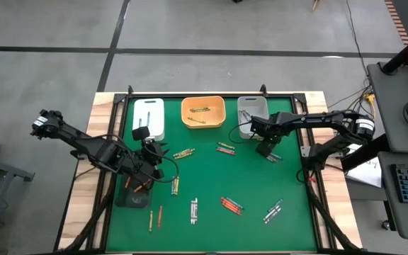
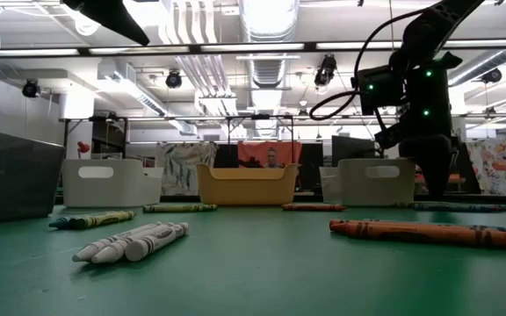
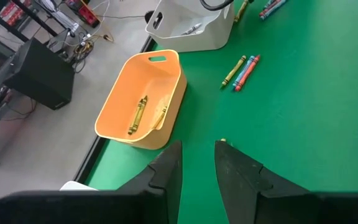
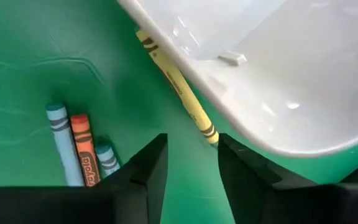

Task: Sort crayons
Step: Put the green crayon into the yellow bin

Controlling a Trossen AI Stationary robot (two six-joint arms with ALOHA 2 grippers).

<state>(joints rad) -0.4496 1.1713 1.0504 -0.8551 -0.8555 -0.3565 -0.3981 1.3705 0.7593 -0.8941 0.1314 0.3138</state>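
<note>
The thin wax crayons (image 1: 231, 205) lie in small groups all over the green tabletop (image 1: 211, 177), in red-orange, yellow, white and blue. A yellow crayon (image 4: 178, 86) lies right in front of the right gripper (image 4: 191, 149), its far end tucked under the edge of the pale grey plastic tray (image 4: 272, 68). The right gripper's two dark fingers (image 4: 145, 168) are spread apart with nothing between them, and the near tip of the yellow crayon sits just ahead of the gap. Off to one side of that gripper lie three more crayons together, two light blue ones (image 4: 59, 140) and a red-orange one (image 4: 84, 149) between them. Three yellow crayons (image 3: 138, 113) already rest inside the orange plastic tray (image 3: 166, 118), which sits ahead of the left gripper (image 3: 197, 165). The left gripper's fingers (image 3: 166, 171) stand a little apart, and they hold nothing. Farther out from it lie a yellow, a blue and a red-orange crayon (image 3: 242, 70) side by side. A white plastic tray (image 1: 149, 117) stands next to the orange one. White crayons (image 2: 134, 241) and long red-orange crayons (image 2: 429, 233) lie near the low camera.
</note>
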